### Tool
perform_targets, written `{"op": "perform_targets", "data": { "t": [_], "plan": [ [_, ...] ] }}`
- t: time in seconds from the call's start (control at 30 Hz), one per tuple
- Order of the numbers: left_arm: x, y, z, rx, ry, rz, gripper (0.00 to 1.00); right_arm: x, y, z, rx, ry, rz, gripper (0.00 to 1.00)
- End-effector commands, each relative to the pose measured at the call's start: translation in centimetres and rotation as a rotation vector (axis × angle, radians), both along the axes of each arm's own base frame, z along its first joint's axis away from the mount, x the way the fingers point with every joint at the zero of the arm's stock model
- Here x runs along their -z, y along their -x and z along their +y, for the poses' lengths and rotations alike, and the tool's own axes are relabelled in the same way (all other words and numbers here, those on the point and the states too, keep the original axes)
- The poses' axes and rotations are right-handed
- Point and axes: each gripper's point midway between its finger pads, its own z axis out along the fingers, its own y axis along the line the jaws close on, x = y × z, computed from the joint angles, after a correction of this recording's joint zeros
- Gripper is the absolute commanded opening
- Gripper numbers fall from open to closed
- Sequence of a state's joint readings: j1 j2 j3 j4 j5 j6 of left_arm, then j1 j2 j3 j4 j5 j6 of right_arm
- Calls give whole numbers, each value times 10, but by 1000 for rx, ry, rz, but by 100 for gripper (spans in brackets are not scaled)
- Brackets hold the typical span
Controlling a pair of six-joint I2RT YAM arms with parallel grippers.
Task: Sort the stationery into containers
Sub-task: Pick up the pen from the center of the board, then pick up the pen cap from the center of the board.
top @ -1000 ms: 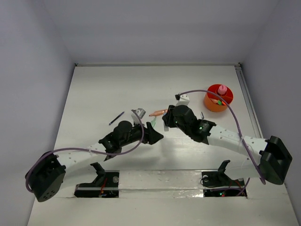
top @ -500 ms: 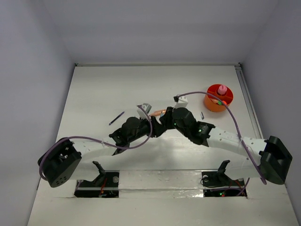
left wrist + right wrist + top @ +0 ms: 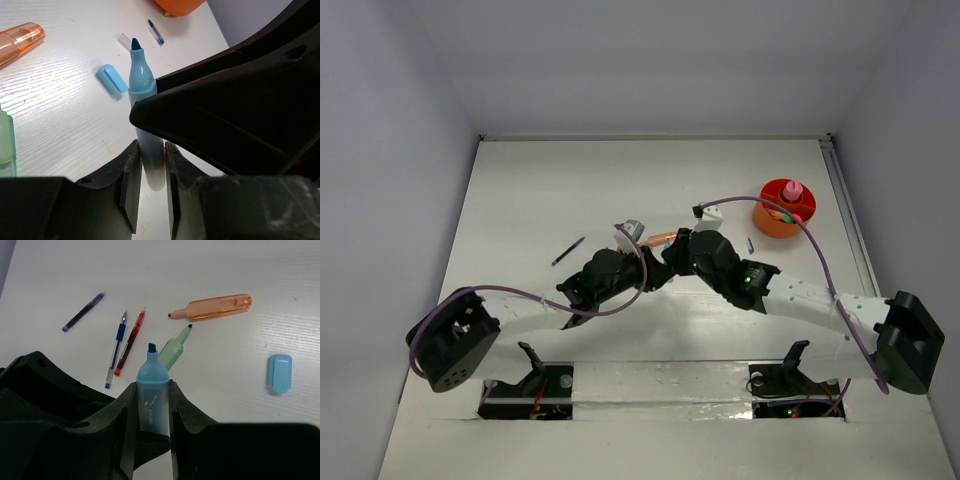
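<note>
1. the light blue highlighter (image 3: 151, 390) is uncapped and looks lifted off the bench (image 3: 540, 190), mid handover. the right hand (image 3: 150, 392) is clenched on its barrel just under the tip. the left hand (image 3: 151, 150) has a finger pressed on each side of its tail end, so both are grasping the same highlighter.
2. everything else, going by the highlighter in the right wrist view: its blue cap (image 3: 279, 372) lies on the bench off to its right, and a green highlighter (image 3: 172, 350) sits just past its tip. an orange highlighter (image 3: 215, 307) is further past that. a blue pen (image 3: 116, 352) and red pen (image 3: 131, 342) are to its left, with a purple pen (image 3: 82, 312) beyond them. from the top view, the orange holder (image 3: 775, 227) is well off to its right and a bit further back, with a few bits already in it.
3. what worries me: two hands on one short barrel. if either arm moves before the other lets go, they'll tug it and it could twist or pop out. the left only has the tail, so once the right lets go it may pivot. that bare tip could also smear ink, and the cap is not on yet.
4. vs a second ago: the left arm has swung in from the left and its hand has gone from wide open to pinched. the right arm and holder look about the same.
</note>
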State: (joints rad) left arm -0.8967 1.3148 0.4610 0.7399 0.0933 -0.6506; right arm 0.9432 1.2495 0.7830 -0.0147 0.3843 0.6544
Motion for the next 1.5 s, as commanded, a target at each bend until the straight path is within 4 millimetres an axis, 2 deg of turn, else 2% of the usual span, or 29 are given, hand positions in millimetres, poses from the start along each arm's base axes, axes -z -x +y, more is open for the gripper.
{"op": "perform_targets", "data": {
  "t": [0.0, 0.03, 0.07, 0.13, 0.17, 0.27, 0.37, 0.43, 0.47, 0.53, 0.57, 0.6, 0.63, 0.73, 0.77, 0.87, 0.93, 0.97, 1.07, 1.2, 1.37, 1.47],
  "plan": [
    [-36, 0, -8, 26, 81, -90, 0, -29, 3, 7, -16, -95, -42, 21],
    [-37, 2, -7, 30, 80, -97, 0, -32, 3, 6, -17, -92, -47, 25],
    [-35, 4, -5, 36, 76, -98, 0, -37, 4, 4, -26, -83, -62, 38],
    [-37, 7, 0, 41, 59, -117, 0, -49, 8, -1, -55, -46, -75, 51],
    [-38, 8, 2, 39, 54, -124, 0, -56, 10, -1, -75, -45, -89, 61],
    [-36, 14, 9, 57, 26, -149, 0, -77, 9, -20, -70, -33, -129, 68],
    [-30, 20, 14, 74, 6, -158, 0, -80, -2, -50, -4, 4, -148, 66],
    [-33, 23, 17, 85, 8, -175, 0, -71, -5, -62, 5, 21, -124, 61],
    [-31, 25, 19, 89, 5, -178, 0, -63, -10, -73, 31, 31, -108, 55],
    [-34, 27, 24, 89, -4, -193, 0, -50, -13, -78, 24, 47, -82, 49],
    [-35, 28, 25, 88, -5, -198, 0, -41, -16, -82, 28, 67, -60, 42],
    [-34, 29, 26, 90, -14, -198, 0, -21, -22, -87, 41, 111, -7, 39],
    [-36, 29, 27, 94, -15, -210, 0, -11, -22, -85, 25, 129, 17, 39],
    [-40, 28, 30, 94, -14, -220, 0, 21, -30, -83, 5, 206, 99, 44],
    [-41, 29, 29, 97, -14, -219, 0, 27, -31, -81, -7, 224, 114, 51],
    [-40, 30, 30, 98, -11, -218, 0, 47, -37, -74, -36, 278, 168, 63],
    [-38, 32, 30, 108, -8, -213, 0, 56, -41, -72, -41, 304, 190, 65],
    [-37, 33, 30, 110, -8, -211, 0, 69, -44, -74, -38, 327, 221, 66],
    [-35, 34, 31, 109, -9, -206, 0, 87, -47, -73, -42, 366, 259, 66],
    [-31, 39, 33, 120, -4, -189, 0, 101, -54, -79, -23, 387, 289, 64],
    [-28, 42, 35, 119, 4, -179, 0, 112, -60, -80, -16, 402, 308, 56],
    [-22, 41, 35, 117, -1, -165, 0, 117, -66, -83, -10, 398, 315, 54]
  ]
}}
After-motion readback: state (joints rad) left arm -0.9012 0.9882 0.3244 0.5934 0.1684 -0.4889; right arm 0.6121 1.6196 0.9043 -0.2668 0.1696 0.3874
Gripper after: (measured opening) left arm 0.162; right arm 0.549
